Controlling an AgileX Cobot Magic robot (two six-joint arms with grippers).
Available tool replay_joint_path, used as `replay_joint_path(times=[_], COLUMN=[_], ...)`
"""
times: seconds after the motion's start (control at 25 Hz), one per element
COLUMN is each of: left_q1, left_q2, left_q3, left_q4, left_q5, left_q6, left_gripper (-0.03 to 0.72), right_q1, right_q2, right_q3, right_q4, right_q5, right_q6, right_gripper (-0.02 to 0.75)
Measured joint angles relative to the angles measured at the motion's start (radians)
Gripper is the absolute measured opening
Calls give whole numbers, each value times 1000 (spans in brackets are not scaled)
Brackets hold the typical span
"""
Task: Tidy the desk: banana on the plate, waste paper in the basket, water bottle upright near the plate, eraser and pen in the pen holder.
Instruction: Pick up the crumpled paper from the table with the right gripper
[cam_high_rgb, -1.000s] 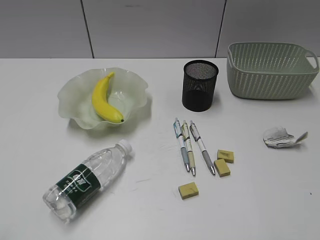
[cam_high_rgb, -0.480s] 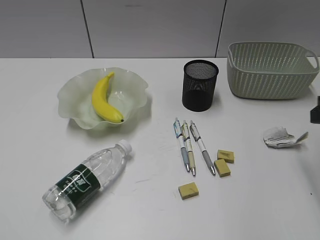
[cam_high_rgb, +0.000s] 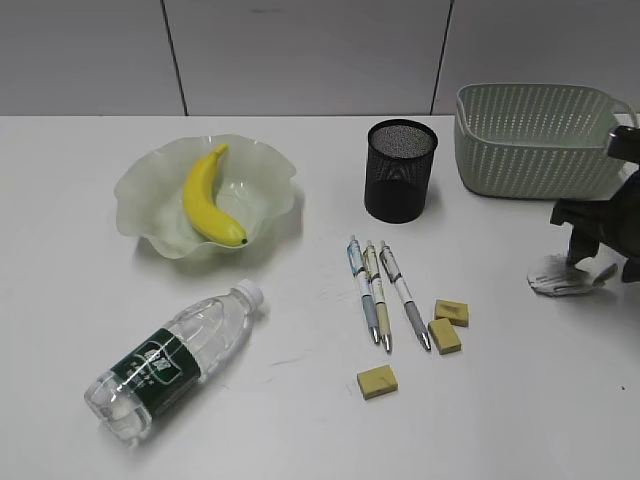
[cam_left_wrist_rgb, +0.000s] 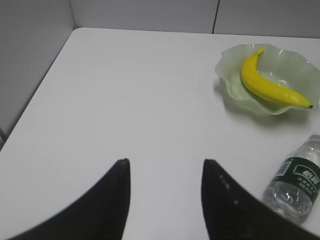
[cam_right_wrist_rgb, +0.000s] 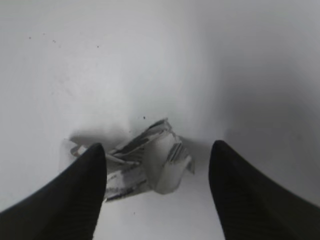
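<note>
The banana (cam_high_rgb: 209, 196) lies in the pale green plate (cam_high_rgb: 140, 200), which also shows in the left wrist view (cam_left_wrist_rgb: 227, 85) with the banana (cam_left_wrist_rgb: 267, 85). The water bottle (cam_high_rgb: 170, 360) lies on its side. Three pens (cam_high_rgb: 384, 293) and three yellow erasers (cam_high_rgb: 444, 335) lie in front of the black pen holder (cam_high_rgb: 399, 170). The waste paper (cam_high_rgb: 556, 275) lies on the desk (cam_high_rgb: 300, 420) below the basket (cam_high_rgb: 535, 140). My right gripper (cam_right_wrist_rgb: 157, 150) is open just above the waste paper (cam_right_wrist_rgb: 145, 162), fingers on either side. My left gripper (cam_left_wrist_rgb: 165, 165) is open and empty over bare desk.
Part of the bottle also shows at the right edge of the left wrist view (cam_left_wrist_rgb: 295, 182). A grey wall runs behind the desk (cam_high_rgb: 300, 50). The right arm (cam_high_rgb: 600, 215) stands in front of the basket's lower right corner.
My right arm has come in from the right edge and moved down over the waste paper. Nothing else has moved.
</note>
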Motion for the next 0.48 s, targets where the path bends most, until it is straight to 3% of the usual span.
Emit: replay_joint_path(times=[0.12,0.16,0.24,0.28,0.36,0.48], left_q1=[0,0,0,0,0,0], left_q2=[0,0,0,0,0,0], left_q3=[0,0,0,0,0,0], left_q4=[0,0,0,0,0,0], left_q5=[0,0,0,0,0,0], left_q6=[0,0,0,0,0,0], left_gripper=[345,344,344,344,344,344], right_q1=[0,0,0,0,0,4], right_q2=[53,64,70,69,37,-81], right_q3=[-24,-25,-27,-27,-27,-27], right_q4=[-36,-41,-52,-57,-78,-87], right_q5=[-1,-1,-1,-1,-1,-12], right_q6=[44,50,55,57,42,-46], right_gripper=[411,347,132,78,14,13])
